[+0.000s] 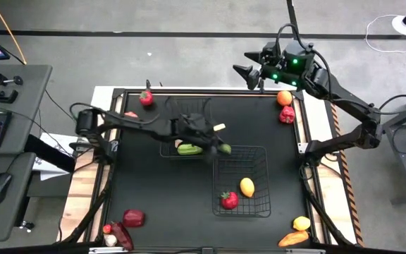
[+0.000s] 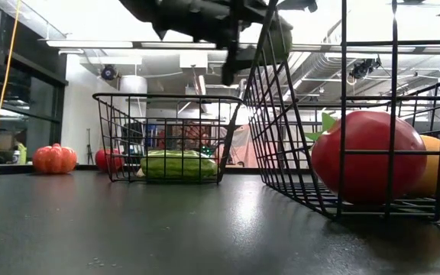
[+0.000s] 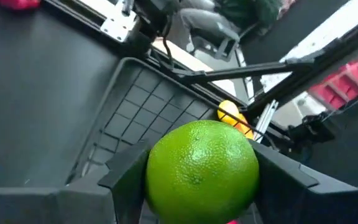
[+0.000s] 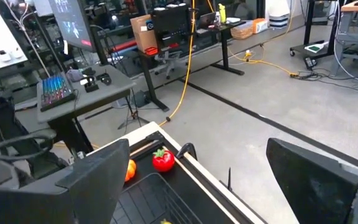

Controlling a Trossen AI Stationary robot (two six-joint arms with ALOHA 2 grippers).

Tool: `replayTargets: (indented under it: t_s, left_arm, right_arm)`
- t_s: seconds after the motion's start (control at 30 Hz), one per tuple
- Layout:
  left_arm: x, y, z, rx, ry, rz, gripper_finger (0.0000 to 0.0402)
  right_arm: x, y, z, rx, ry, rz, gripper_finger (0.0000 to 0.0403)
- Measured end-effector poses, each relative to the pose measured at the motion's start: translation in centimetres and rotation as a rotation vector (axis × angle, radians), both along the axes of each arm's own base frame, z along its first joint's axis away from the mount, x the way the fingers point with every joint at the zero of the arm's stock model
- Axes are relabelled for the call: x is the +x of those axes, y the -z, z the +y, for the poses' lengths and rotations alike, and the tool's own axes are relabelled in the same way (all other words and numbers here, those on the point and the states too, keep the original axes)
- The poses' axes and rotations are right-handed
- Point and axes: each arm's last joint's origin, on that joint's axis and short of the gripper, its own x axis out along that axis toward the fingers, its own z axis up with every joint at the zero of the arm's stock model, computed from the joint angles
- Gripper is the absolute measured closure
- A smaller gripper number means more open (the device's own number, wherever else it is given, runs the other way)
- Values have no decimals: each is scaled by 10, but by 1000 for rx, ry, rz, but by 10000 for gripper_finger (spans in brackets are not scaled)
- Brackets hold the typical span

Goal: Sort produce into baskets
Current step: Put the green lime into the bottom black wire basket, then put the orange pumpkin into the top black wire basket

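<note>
My left gripper (image 1: 222, 147) is shut on a round green fruit (image 3: 202, 171) and holds it above the far left corner of the near basket (image 1: 259, 208). That basket holds a red tomato (image 1: 229, 200) and a yellow lemon (image 1: 247, 186). The far basket (image 1: 168, 150) holds a long green vegetable (image 1: 189, 149). In the low view the fruit (image 2: 281, 38) shows high up, behind the near basket's mesh (image 2: 296, 176). My right gripper (image 1: 249, 70) is open and empty beyond the table's far edge; it also shows in the right wrist view (image 4: 197, 180). My left gripper pinches the green fruit by its two opposite sides (image 3: 157, 177) between its two fingers (image 3: 284, 180). The fingers come from the table's left, slanting down. The fruit is lifted clear, above the near basket's rim.
Loose produce lies around the table: a tomato (image 1: 146, 97) at the far left, an orange piece (image 1: 285, 97) and a red piece (image 1: 287, 114) at the far right, red pieces (image 1: 132, 217) at the near left, and yellow (image 1: 300, 224) and orange (image 1: 292, 238) pieces at the near right.
</note>
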Motion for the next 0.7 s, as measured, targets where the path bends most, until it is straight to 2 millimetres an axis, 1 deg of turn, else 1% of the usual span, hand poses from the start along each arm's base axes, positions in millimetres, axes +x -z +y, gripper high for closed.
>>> replayTargets:
  t_s: [0.1,0.2,0.3,0.37,0.43,0.5,0.57,0.63,0.7]
  left_arm:
    - [14,-1,-2,25,56,41,156]
    - [21,-11,-2,55,138,77,133]
    - [20,-22,-2,119,196,98,111]
    - [16,-27,-2,156,220,130,100]
    - [9,-34,-2,168,221,157,95]
    - [-3,-41,0,163,214,216,94]
    - [-18,-45,4,172,194,319,95]
    - [-37,-48,7,242,135,444,96]
    - [-58,-53,13,322,57,525,96]
  right_arm:
    - [0,0,0,14,3,-8,29]
    - [0,0,0,37,-9,-20,29]
    - [1,0,2,56,-30,-31,29]
    - [1,0,2,73,-32,-41,29]
    - [1,0,2,89,-30,-51,29]
    - [1,0,2,105,-26,-60,29]
    - [1,0,2,123,-22,-70,29]
    - [1,0,2,145,-18,-81,29]
    - [1,0,2,174,-12,-90,29]
